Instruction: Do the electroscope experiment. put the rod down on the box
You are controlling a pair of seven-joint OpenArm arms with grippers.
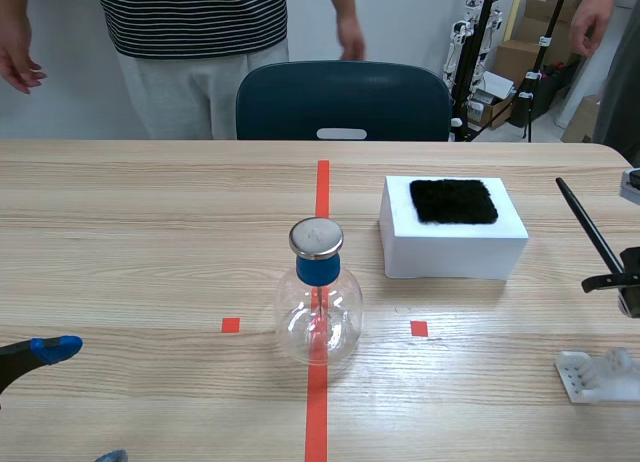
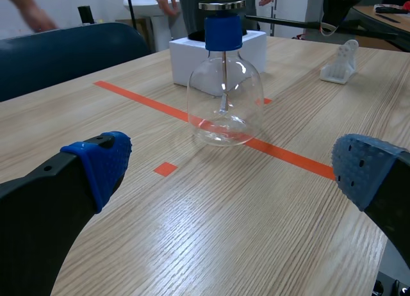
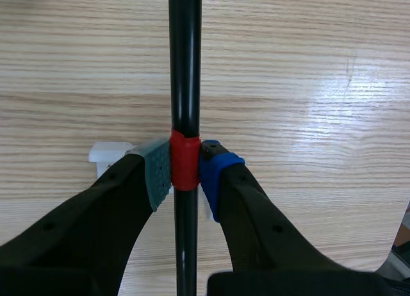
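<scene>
Rod (image 3: 185, 65) is clamped at its red band in the right gripper (image 3: 186, 168), held above the table off to the right of the white box (image 1: 455, 247), so the put-down isn't done yet. I'd guess it needs carrying over and lowering onto the box. Left gripper (image 2: 230, 171) sits wide open and empty, with the glass flask (image 1: 318, 302) ahead of it. Wooden table (image 1: 150, 242) with orange tape marks, blue chair (image 1: 343, 100) and a person in stripes standing behind

We find the flask (image 1: 318, 292) on the table (image 1: 140, 242), the box (image 1: 455, 244) behind it to the right. The rod (image 1: 588, 225) is right of the box, over the stand (image 1: 598, 374).
</scene>
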